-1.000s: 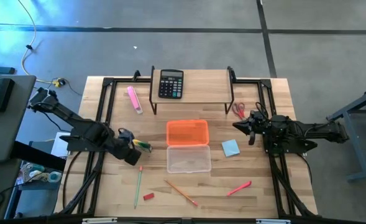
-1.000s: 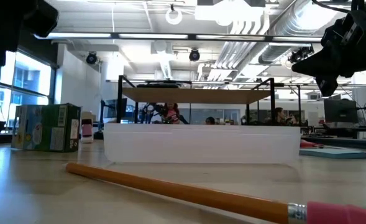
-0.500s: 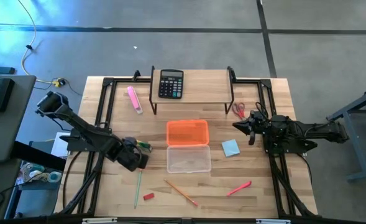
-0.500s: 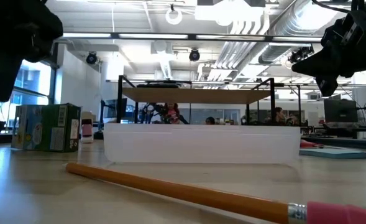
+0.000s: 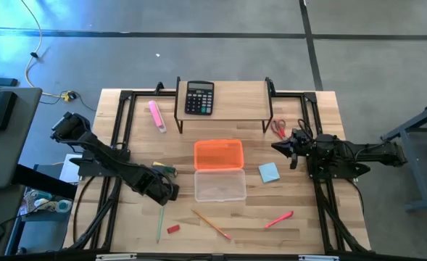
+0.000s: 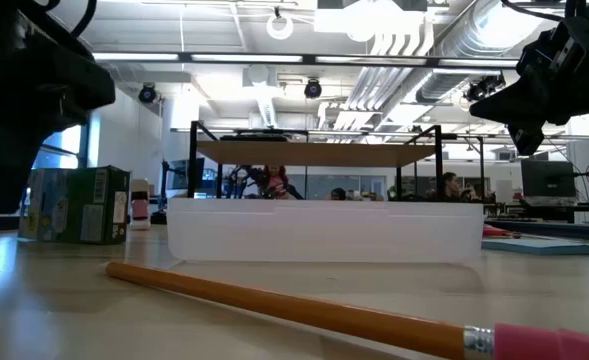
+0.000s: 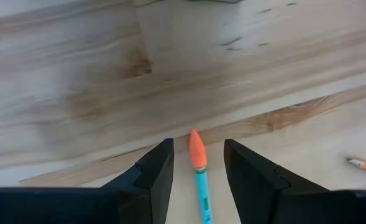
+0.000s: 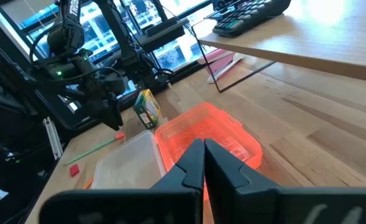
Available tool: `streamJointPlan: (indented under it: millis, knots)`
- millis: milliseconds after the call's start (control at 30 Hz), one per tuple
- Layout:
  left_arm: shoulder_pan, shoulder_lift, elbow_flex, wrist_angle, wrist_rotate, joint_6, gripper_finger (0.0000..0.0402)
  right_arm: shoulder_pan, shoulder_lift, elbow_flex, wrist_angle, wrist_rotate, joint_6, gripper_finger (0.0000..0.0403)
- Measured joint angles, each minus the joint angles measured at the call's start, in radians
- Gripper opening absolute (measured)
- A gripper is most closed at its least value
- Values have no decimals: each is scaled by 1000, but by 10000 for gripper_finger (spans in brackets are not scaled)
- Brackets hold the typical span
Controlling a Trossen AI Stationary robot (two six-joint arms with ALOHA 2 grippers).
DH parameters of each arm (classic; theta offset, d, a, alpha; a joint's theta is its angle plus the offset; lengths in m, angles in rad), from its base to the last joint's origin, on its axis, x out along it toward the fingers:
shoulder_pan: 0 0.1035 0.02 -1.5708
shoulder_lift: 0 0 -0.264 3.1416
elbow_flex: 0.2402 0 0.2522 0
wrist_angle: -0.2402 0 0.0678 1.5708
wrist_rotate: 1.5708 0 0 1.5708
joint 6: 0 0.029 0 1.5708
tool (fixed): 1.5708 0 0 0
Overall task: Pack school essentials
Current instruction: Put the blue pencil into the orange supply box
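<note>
My left gripper (image 5: 165, 193) (image 7: 198, 144) is open and hangs low over the table, left of the clear box (image 5: 220, 185). Its fingers stand on either side of the green pencil's (image 5: 160, 217) orange eraser end (image 7: 197, 149) without touching it. The pencil lies flat, running toward the near edge. My right gripper (image 5: 275, 147) (image 8: 203, 144) is shut and empty, raised above the table's right side between the red-handled scissors (image 5: 278, 129) and the light-blue notepad (image 5: 269, 172). The orange pencil (image 5: 211, 224), red eraser (image 5: 172, 229), red pen (image 5: 279, 219) and yellow-green piece (image 5: 164, 169) lie on the table.
An orange tray (image 5: 218, 154) adjoins the clear box on its far side. A wooden shelf (image 5: 235, 109) at the far edge carries the black calculator (image 5: 199, 97); a pink marker (image 5: 156, 115) lies to its left. Black frame rails (image 5: 119, 138) run along both table sides.
My left gripper has moved from beside the yellow-green piece toward the near edge and slightly right, coming over the green pencil's eraser end. Nothing on the table has shifted.
</note>
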Motion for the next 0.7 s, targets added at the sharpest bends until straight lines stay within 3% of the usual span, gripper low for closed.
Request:
streamJointPlan:
  millis: [700]
  knots:
    - [-22,54,-1,30,11,-37,131,0,0,0,-1,0,0,0]
